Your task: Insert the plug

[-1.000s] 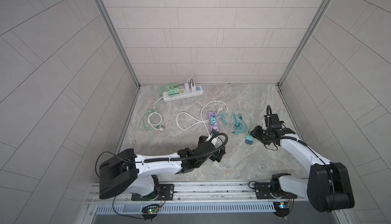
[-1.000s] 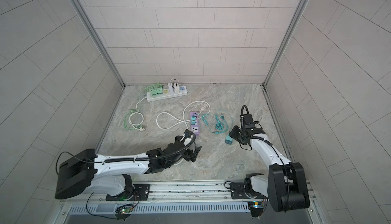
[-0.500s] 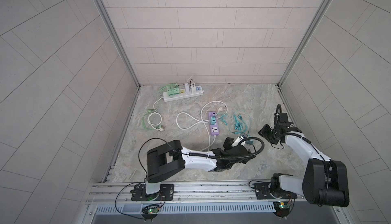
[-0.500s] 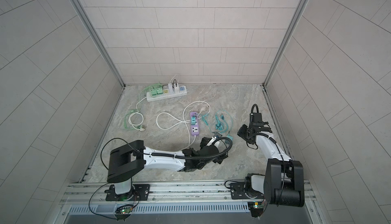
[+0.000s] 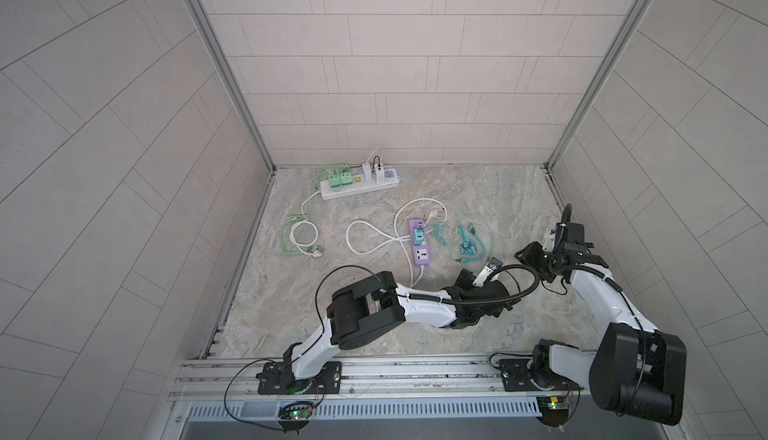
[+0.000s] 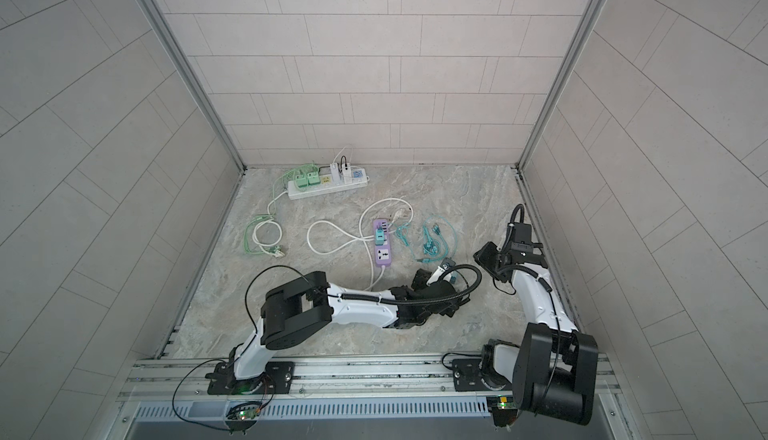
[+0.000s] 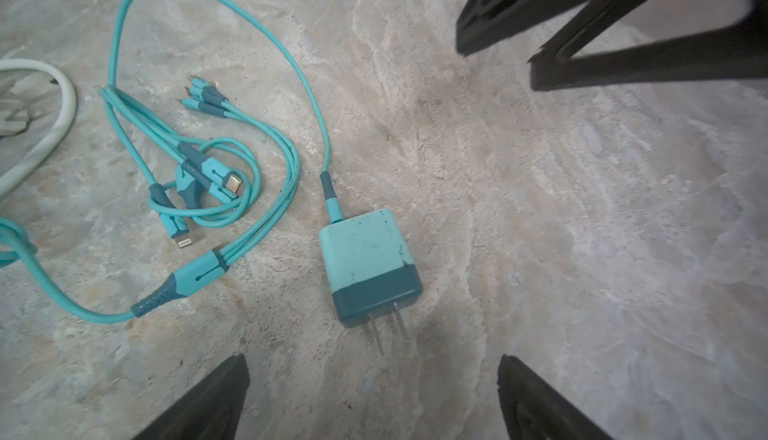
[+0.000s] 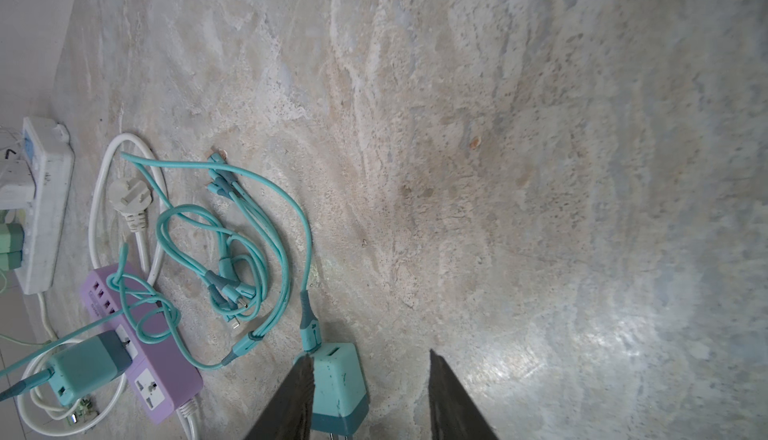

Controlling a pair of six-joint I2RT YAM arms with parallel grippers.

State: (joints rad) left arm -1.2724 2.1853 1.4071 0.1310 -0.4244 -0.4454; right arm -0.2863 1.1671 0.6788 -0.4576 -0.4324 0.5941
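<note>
The left gripper (image 7: 374, 359), nearest, had swung from mid-surface to the right. It hung low over the teal plug (image 7: 368, 263), its fingers (image 7: 216, 400) spread wide and empty. The plug lay flat and loose on the surface (image 7: 582, 230), prongs toward that wrist.

Just beyond, the right gripper (image 8: 370, 355) had drawn back rightward, fingers partly apart and holding nothing. The pickup had apparently passed to the left arm, with no grasp made yet.

The right wrist view set the plug between the right fingers, close against one. The left wrist view showed those fingers clear of it. A top view showed only a sliver of the plug (image 6: 454, 279) beside the left arm.

Farther left, the purple strip (image 5: 419, 247) had a free socket (image 8: 151, 388). The white strip (image 5: 359, 182) lay farthest.
</note>
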